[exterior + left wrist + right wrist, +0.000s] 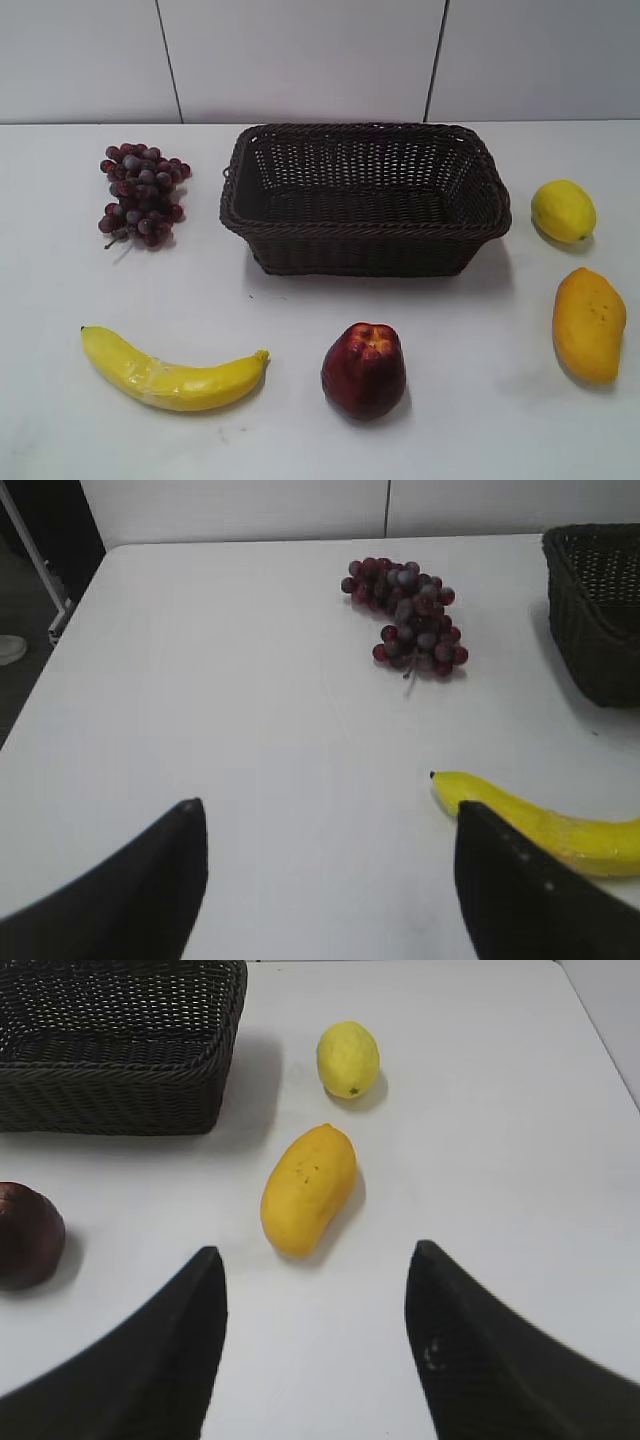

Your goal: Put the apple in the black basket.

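The dark red apple point(364, 369) with an orange-yellow top stands on the white table in front of the black basket point(366, 250). In the right wrist view the apple point(27, 1235) is at the left edge, below the basket's corner point(120, 1110). The basket's corner also shows in the left wrist view point(600, 650). My left gripper point(325, 825) is open and empty over bare table beside the banana. My right gripper point(315, 1260) is open and empty just below the mango, to the right of the apple. Neither gripper shows in the exterior view.
A bunch of dark grapes point(141, 193) lies left of the basket. A banana point(170, 375) lies left of the apple. A lemon point(563, 210) and a mango point(589, 324) lie right of the basket. The table's left edge point(60, 650) is near the left arm.
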Available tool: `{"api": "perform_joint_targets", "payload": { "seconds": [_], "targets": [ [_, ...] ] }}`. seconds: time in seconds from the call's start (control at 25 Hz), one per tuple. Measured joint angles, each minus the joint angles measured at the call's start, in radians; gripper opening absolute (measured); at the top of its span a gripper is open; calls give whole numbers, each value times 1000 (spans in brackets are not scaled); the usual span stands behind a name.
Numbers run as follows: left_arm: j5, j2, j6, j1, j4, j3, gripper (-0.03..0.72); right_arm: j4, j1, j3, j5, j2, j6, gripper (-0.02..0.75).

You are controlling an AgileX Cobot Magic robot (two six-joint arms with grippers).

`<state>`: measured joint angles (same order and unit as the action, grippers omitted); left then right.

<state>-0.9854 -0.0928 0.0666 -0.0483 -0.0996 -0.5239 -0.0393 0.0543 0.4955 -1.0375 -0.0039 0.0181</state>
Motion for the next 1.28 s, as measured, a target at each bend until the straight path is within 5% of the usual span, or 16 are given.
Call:
{"api": "perform_joint_targets", "payload": {
  "seconds": [0.28, 0.68, 1.28],
  "targets": [
    [132, -340, 34, -16, -5, -104, 578, 0, 0, 0, 0, 0, 0, 435],
    [209, -834, 148, -75, -13, -422, 577, 0, 0, 0, 0, 0, 0, 435],
    [64, -1346, 252, -401, -36, -876, 553, 0, 0, 0, 0, 0, 0, 435]
  ]
}}
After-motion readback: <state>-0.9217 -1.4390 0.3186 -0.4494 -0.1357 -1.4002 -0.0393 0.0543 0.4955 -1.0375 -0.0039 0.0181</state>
